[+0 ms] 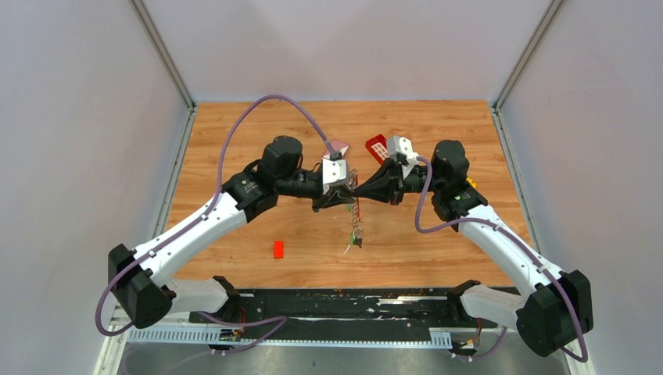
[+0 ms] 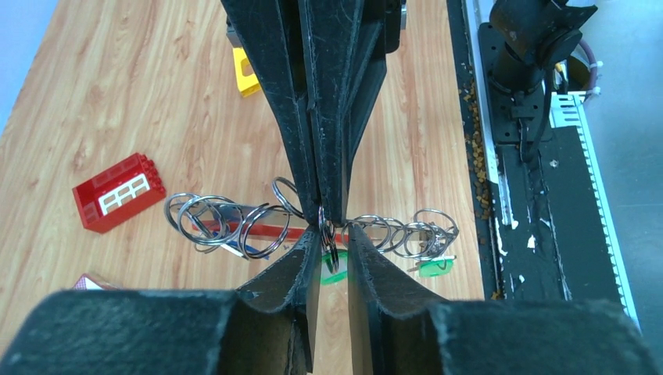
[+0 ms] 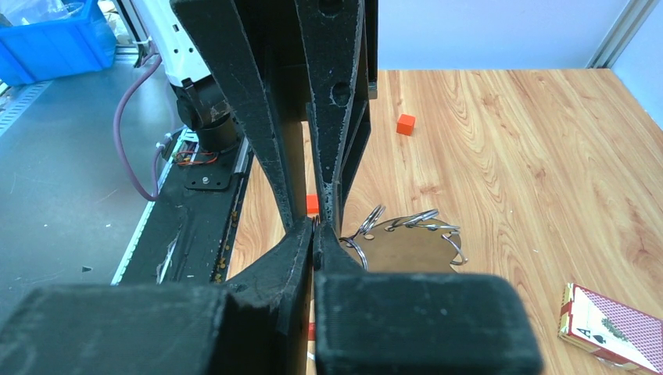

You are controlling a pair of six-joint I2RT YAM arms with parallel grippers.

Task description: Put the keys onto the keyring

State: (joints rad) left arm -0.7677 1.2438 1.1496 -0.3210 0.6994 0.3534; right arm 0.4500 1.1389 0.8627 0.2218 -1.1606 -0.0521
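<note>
Lower centre of the overhead frame: a small red block (image 1: 278,248), loose on the counter (image 1: 234,133) and no part of your job. To its right: the keys (image 1: 356,238), tiny, green heads showing, bunched at the low end of the keyring (image 2: 262,231); you cannot tell whether any is already threaded. The keyring is a brown plate edged with thin wire rings that hangs from mid-frame, where both arms meet tip to tip. The left fingers (image 2: 289,285) stand a narrow gap apart with one ring in the gap; you cannot tell whether it is pinched or only straddled. The right fingers (image 3: 293,258) are pressed fully together on the wire of a ring at the same spot. Handling, as judged: the keyring is light and likely to swing, and each ring is stiff, springy and slick. Take a ring across its wire near the split, and take a key by its plastic head, not the blade. Upper centre, beyond the arms: a card pack (image 1: 338,146) and a red toy brick with a white window (image 1: 377,147).
</note>
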